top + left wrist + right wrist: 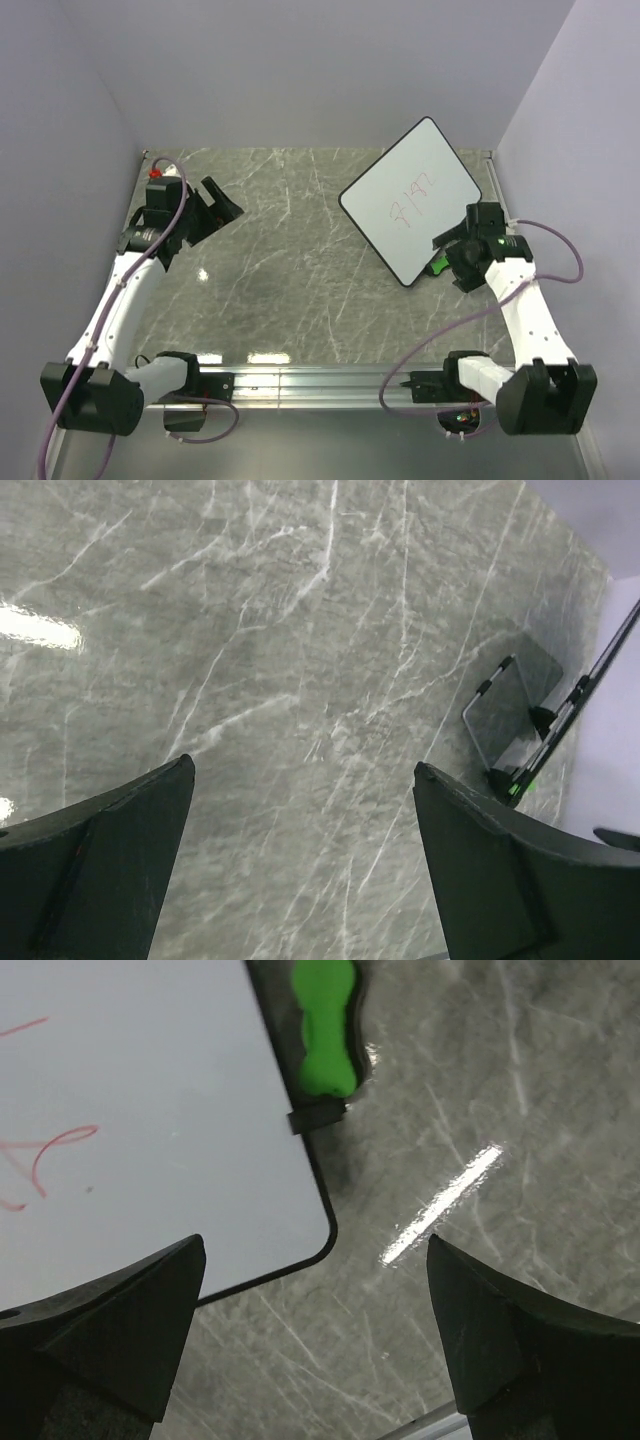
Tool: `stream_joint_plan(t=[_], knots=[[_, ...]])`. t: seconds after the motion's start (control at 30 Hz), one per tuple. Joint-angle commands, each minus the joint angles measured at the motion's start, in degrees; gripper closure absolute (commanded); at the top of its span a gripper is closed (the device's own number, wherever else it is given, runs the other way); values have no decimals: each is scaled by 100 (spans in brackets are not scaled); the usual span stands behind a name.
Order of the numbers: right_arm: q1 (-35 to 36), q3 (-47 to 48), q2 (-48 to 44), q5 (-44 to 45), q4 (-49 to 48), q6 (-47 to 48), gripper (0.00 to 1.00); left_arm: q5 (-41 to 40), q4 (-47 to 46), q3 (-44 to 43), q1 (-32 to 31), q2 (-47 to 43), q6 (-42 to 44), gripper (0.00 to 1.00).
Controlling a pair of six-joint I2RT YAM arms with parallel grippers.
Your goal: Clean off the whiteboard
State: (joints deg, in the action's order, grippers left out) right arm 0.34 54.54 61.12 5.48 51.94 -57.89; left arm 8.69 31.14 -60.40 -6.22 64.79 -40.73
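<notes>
The whiteboard (410,200) sat at the far right of the grey marble-patterned table (290,260), turned so that one rounded corner pointed toward the arms. Its white face carried red scribbles (412,212) near the middle. In the top view its far corner overlapped the back wall. From the left wrist view it appeared edge-on (592,675) as a thin slanted black line on small black feet, so it seemed tilted rather than flat.

The right gripper (452,228) was at the board's near right edge, its jaws spread wide with nothing between them. In the right wrist view the right gripper (317,1245) looked down on the whiteboard (150,1090). The board's rounded near corner lay just ahead of the gap between the fingers. The left finger (110,1320) was over the white face and the right finger (530,1340) over bare table. Whether either finger touched the board could not be told. A green bow-shaped eraser (325,1025) lay on the table beside the board's black rim, next to a small black foot (318,1115). The end of the red scribbles (40,1150) showed at the left of that view.

The left gripper (228,200) was at the far left of the table, well apart from the whiteboard. Its jaws were also spread wide and empty. The left wrist view showed the left gripper (305,770) over bare marble.
</notes>
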Motion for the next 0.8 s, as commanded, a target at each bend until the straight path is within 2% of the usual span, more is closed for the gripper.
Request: stream_joint_plan(t=[0.0, 0.3, 0.47, 0.77], knots=[[-244, 118, 319, 41, 17, -364, 2, -68, 217, 46, -142, -423, 504, 4], [-429, 214, 1411, 138, -175, -337, 6, 89, 305, 266, -397, -626, 575, 4], [-832, 206, 1832, 164, -272, -328, 9, -34, 446, 301, -538, -784, 628, 4], [-1132, 390, 2667, 24, -966, -293, 13, -253, 745, 327, -556, -969, 715, 5]])
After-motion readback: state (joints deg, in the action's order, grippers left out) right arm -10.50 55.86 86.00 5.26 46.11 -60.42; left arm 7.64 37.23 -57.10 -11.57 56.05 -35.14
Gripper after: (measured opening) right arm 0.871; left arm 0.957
